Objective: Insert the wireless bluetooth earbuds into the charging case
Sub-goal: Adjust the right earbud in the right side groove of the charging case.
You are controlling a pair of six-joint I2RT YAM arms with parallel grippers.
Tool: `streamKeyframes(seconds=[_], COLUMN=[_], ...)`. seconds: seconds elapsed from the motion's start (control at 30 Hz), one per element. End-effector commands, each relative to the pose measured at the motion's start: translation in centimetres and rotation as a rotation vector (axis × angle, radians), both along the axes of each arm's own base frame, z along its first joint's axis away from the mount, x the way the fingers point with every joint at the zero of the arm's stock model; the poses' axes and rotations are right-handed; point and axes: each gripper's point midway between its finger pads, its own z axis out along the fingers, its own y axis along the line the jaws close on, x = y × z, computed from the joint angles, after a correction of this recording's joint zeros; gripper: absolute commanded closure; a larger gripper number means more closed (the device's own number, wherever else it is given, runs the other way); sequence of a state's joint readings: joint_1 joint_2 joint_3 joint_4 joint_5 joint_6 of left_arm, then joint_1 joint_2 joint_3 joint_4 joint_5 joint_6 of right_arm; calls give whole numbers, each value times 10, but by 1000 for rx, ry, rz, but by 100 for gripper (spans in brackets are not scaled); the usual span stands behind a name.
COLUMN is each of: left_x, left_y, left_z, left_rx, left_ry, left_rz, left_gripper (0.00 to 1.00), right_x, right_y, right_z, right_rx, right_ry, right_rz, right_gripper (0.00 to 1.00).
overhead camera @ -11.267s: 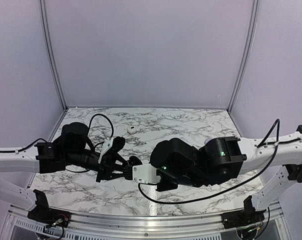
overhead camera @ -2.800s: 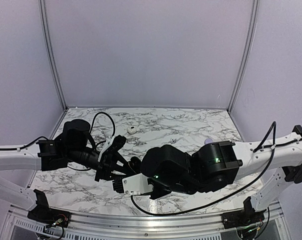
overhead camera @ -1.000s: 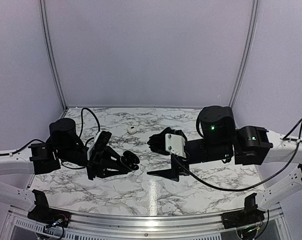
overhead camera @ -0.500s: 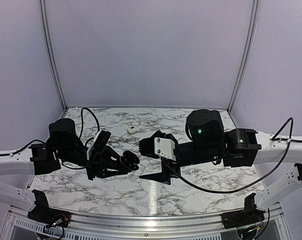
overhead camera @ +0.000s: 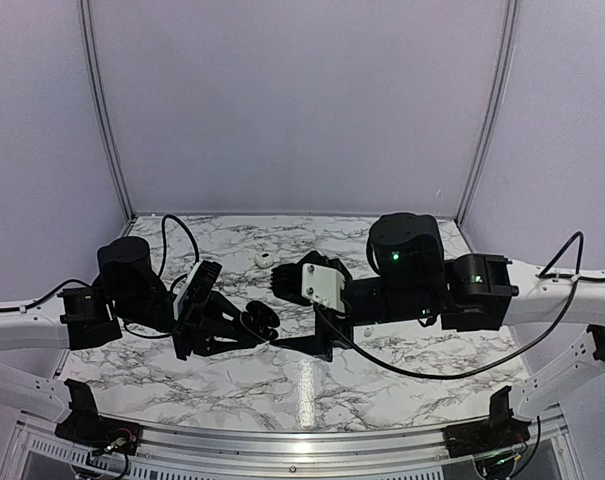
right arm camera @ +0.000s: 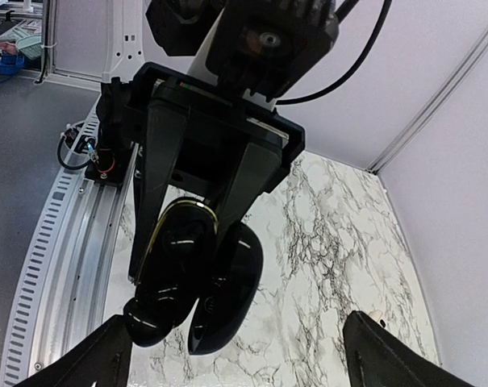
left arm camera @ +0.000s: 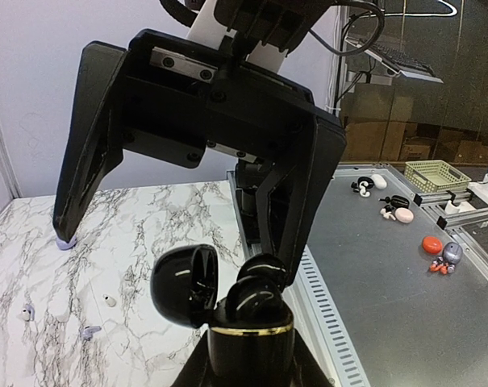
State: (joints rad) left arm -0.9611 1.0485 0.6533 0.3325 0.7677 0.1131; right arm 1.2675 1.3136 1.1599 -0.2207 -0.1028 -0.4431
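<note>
You're looking at the left gripper [overhead camera: 244, 326] clamping the black charging case [overhead camera: 261, 319] and holding it up off the table [overhead camera: 312, 235], a bit left of centre. The right gripper [left arm camera: 177, 251] is hanging just to the right of it, jaws spread wide, gripping nothing.

Top view is only giving you a dark clump there, so you're not getting the lid state from it. Left wrist view is showing the lid hinged open and tilting toward frame left, with the left fingers pinching the gold-banded body from below. It's also showing the right gripper's two fingers straddling the space behind the case without touching it. Right wrist view is giving you the opposite side: left fingers on both flanks of the case, lid hanging open beside the body. Neither wrist view is looking into the wells, so I can't tell whether anything is seated.

The earbuds [left arm camera: 109, 301] are lying loose on the marble toward the right edge. You're seeing three small pieces in the left wrist view, well apart from the case. Top view is hiding all but one of them behind the right arm [overhead camera: 462, 295]. A pale lilac item [left arm camera: 62, 242] is sitting by one right fingertip in the left wrist view; I can't tell whether it's a bud or a case. The top and right wrist views are showing a small white item [overhead camera: 264, 259] near the far edge, left of centre.
</note>
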Motion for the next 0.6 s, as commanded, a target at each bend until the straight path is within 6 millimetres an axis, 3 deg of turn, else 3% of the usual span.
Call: streamKeyframes(seconds=[0.0, 0.57], left_x=[0, 1], left_y=[0, 0], left_z=[3, -2], left_rx=[-24, -15], left_ry=[-16, -22], left_rz=[-3, -2], left_gripper=[100, 100], right_x=[9, 19], right_y=[6, 8], right_z=[24, 29], right_rx=[62, 79], right_ry=[-16, -18], right_rz=[-34, -83], right_gripper=[9, 9])
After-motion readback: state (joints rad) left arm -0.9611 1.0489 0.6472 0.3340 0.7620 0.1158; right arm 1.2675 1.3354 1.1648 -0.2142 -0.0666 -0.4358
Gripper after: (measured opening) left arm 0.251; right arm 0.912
